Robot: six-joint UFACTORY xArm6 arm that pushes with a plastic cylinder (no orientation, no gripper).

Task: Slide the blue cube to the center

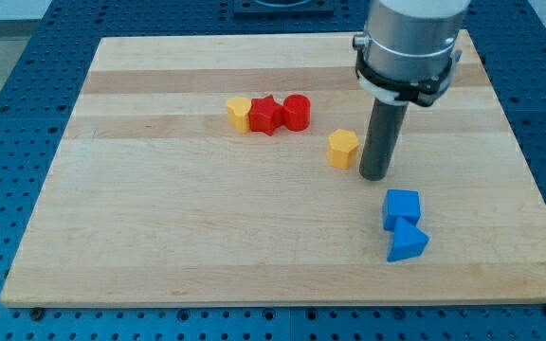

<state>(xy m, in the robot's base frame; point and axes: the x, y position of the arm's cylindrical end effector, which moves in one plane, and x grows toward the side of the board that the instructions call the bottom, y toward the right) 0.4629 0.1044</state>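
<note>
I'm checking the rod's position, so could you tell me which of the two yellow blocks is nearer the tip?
The yellow block just left of my tip, almost touching the rod. The other yellow block sits farther left, at the end of the row with the red star.

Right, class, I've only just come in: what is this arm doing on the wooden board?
The arm pushes blocks with a rod. My tip rests just right of the yellow block and above the blue cube, not touching it. The cube sits lower right, against a blue wedge-shaped block.
</note>
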